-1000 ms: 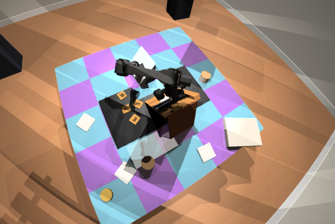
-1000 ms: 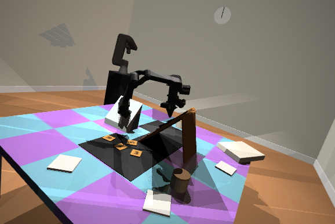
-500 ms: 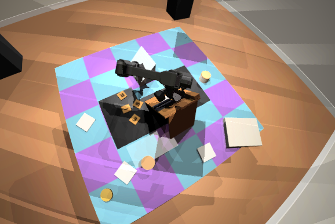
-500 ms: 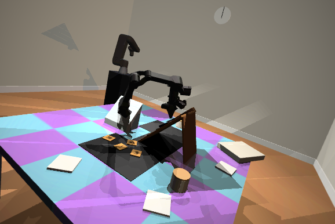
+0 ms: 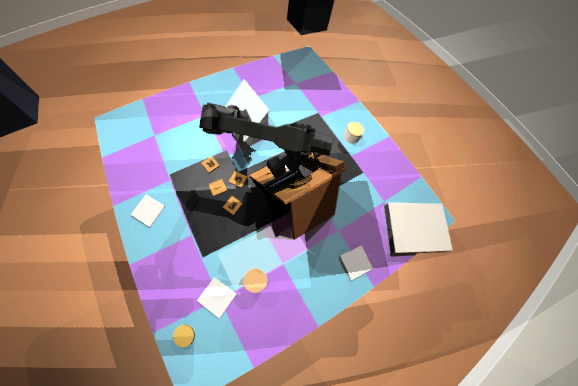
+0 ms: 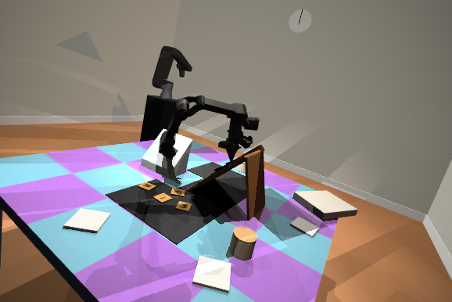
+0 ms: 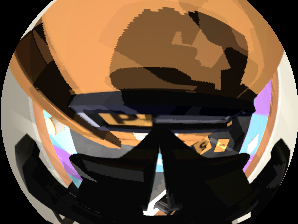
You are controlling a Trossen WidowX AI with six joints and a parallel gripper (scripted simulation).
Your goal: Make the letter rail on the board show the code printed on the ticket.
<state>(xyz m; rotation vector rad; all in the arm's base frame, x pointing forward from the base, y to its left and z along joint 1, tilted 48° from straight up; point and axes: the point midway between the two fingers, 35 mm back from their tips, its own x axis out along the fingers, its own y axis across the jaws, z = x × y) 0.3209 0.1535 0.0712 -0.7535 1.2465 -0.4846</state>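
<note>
Black and closed on nothing, the gripper (image 5: 300,170) (image 6: 231,159) (image 7: 160,129) was poised over the board (image 5: 320,184) (image 6: 255,181) (image 7: 150,30); tile P (image 7: 125,119), seen in the rail (image 7: 187,122), was best pushed gently, squarely along the slot.

The dark rail (image 5: 282,182) (image 6: 224,167) (image 7: 185,108) crosses the orange board (image 5: 315,207) (image 6: 255,185) (image 7: 90,45), whose broad, shadowed face fills the space above the rail. A tile (image 7: 125,118) sits in the rail's left half, its letter partly cut off. Below the rail's middle, the fingers (image 6: 231,154) point up at it, tips together, nothing between them. Below the rail's right half, two loose letter tiles (image 5: 238,179) (image 6: 178,192) (image 7: 202,145) lie near each other; the patterned tabletop (image 5: 270,332) (image 6: 148,267) (image 7: 262,100) shows beyond both rail ends.
</note>
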